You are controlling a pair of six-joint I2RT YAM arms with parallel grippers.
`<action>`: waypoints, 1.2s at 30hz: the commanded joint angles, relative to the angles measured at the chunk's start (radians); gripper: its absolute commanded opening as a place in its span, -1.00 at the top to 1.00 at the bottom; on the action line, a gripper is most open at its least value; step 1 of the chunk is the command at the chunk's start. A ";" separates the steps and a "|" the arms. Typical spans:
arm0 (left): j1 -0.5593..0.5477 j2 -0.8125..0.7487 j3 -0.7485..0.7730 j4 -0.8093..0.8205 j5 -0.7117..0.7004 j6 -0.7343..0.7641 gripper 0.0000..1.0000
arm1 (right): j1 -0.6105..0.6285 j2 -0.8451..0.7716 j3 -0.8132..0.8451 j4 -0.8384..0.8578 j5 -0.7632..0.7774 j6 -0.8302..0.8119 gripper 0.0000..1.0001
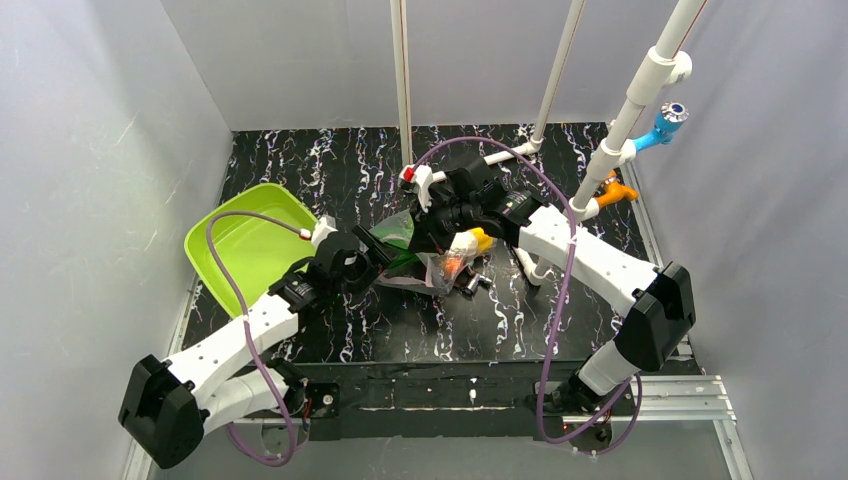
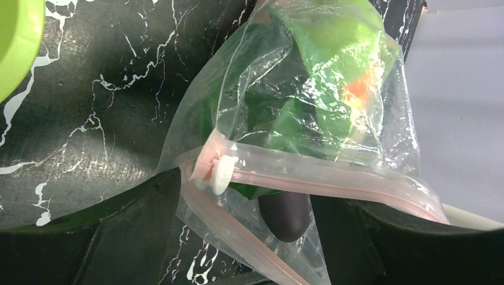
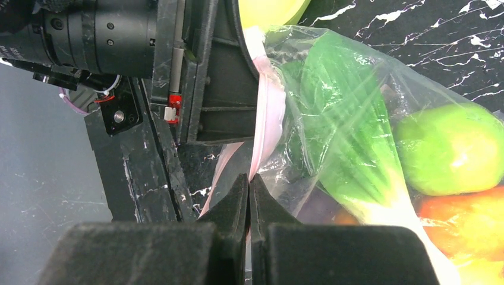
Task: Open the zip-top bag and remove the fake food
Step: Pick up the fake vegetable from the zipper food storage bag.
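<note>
The zip-top bag (image 1: 440,268) lies mid-table between both arms, a clear pouch (image 2: 309,101) with its pinkish zip strips parted and a white slider (image 2: 221,172) at one end. Inside shows fake food: bok choy (image 3: 342,136), a green round fruit (image 3: 451,148), an orange piece (image 3: 469,219) and a dark purple eggplant (image 2: 285,214) at the mouth. My left gripper (image 2: 243,237) is open, its jaws wide on either side of the bag's mouth. My right gripper (image 3: 249,181) is shut on the pink strip (image 3: 264,119) of the bag.
A lime-green tray (image 1: 250,245) sits at the table's left, behind the left arm. Small dark fittings (image 1: 475,283) lie just in front of the bag. White pipes with an orange clip (image 1: 615,190) and a blue fitting (image 1: 668,120) stand at the back right. Grey walls enclose the table.
</note>
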 commanded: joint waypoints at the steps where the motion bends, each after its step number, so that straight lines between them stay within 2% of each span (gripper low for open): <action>1: -0.002 0.020 0.047 0.025 -0.054 0.010 -0.54 | 0.008 -0.005 0.045 0.027 -0.006 -0.012 0.97; 6: -0.003 -0.026 0.048 0.051 -0.015 0.055 -0.54 | 0.008 -0.010 0.041 0.028 -0.001 -0.017 0.97; 12: -0.004 -0.122 0.025 0.010 -0.029 -0.013 -0.57 | 0.008 -0.005 0.043 0.027 -0.001 -0.018 0.97; 25: -0.005 0.018 0.069 0.055 -0.018 -0.048 -0.55 | 0.011 0.000 0.043 0.026 -0.006 -0.021 0.97; 36: -0.004 -0.026 0.064 0.136 0.043 -0.049 -0.53 | 0.012 -0.001 0.039 0.027 -0.008 -0.021 0.97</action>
